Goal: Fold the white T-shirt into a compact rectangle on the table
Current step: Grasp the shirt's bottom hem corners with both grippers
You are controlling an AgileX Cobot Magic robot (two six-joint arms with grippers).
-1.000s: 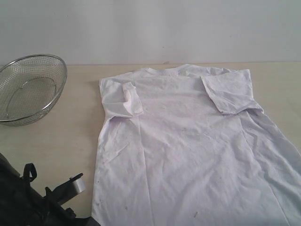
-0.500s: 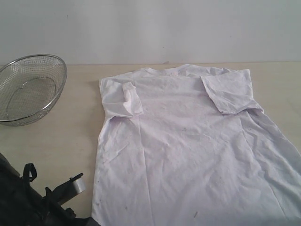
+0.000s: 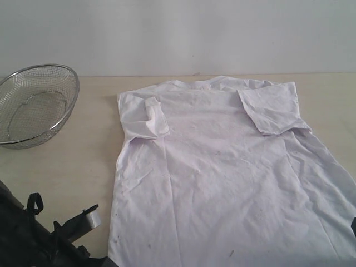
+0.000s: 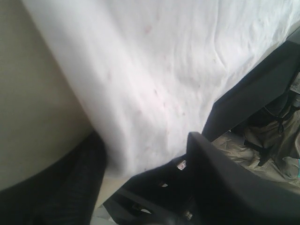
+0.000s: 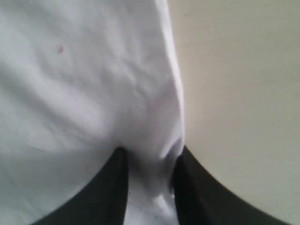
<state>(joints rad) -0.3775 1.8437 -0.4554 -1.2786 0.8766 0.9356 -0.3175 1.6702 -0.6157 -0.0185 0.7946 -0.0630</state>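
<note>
The white T-shirt [image 3: 222,167] lies spread on the table [image 3: 83,156] with its plain face up, collar at the far side and both sleeves folded inward. No red lettering shows. My left gripper [image 4: 140,173] is open at the near left hem corner of the shirt [image 4: 154,70], one finger on each side of the cloth's edge. In the exterior view the left gripper [image 3: 89,218] sits at the bottom left beside the shirt. My right gripper [image 5: 150,178] is closing on the shirt's right side edge [image 5: 84,70], with cloth puckered between its fingers. Only a dark sliver of the right gripper [image 3: 354,223] shows in the exterior view.
A silver wire-mesh bowl [image 3: 36,103] stands at the far left of the table, apart from the shirt. Bare tabletop [image 5: 243,70] lies beside the shirt's right edge. Past the near table edge, dark frame parts [image 4: 262,79] and clutter show below.
A dark sliver of the right gripper has come into the exterior view at the right edge. The shirt and the left arm look unmoved.
</note>
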